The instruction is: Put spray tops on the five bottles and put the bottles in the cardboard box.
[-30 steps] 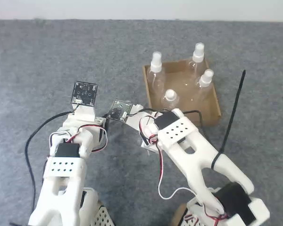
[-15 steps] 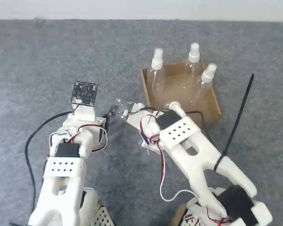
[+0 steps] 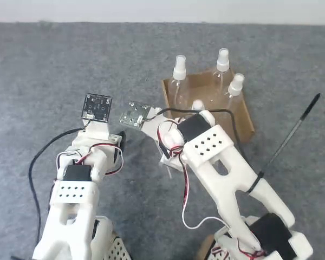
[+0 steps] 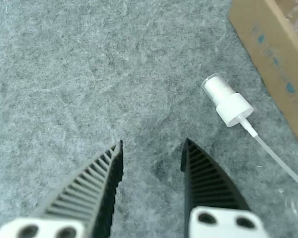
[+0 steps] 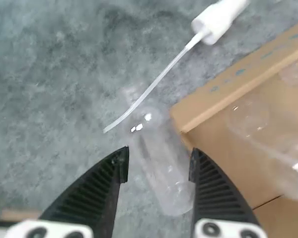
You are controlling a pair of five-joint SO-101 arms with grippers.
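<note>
Just beside the cardboard box (image 5: pixel 228 79) lies a capless bottle (image 5: pixel 161 171).
Right gripper (image 5: pixel 159 150) straddles it, jaws apart; left gripper (image 4: pixel 153 142) gapes empty by a loose spray top (image 4: pixel 227 101) near the box.

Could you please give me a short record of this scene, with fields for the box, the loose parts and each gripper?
cardboard box: holds four bottles with spray tops
uncapped bottle: on the carpet, by the box's corner
loose spray top: lying on the carpet beside the box, tube attached
left gripper: open, over bare carpet near the loose spray top
right gripper: open, one finger on either side of the uncapped bottle
remaining: one bottle to cap and box
</note>
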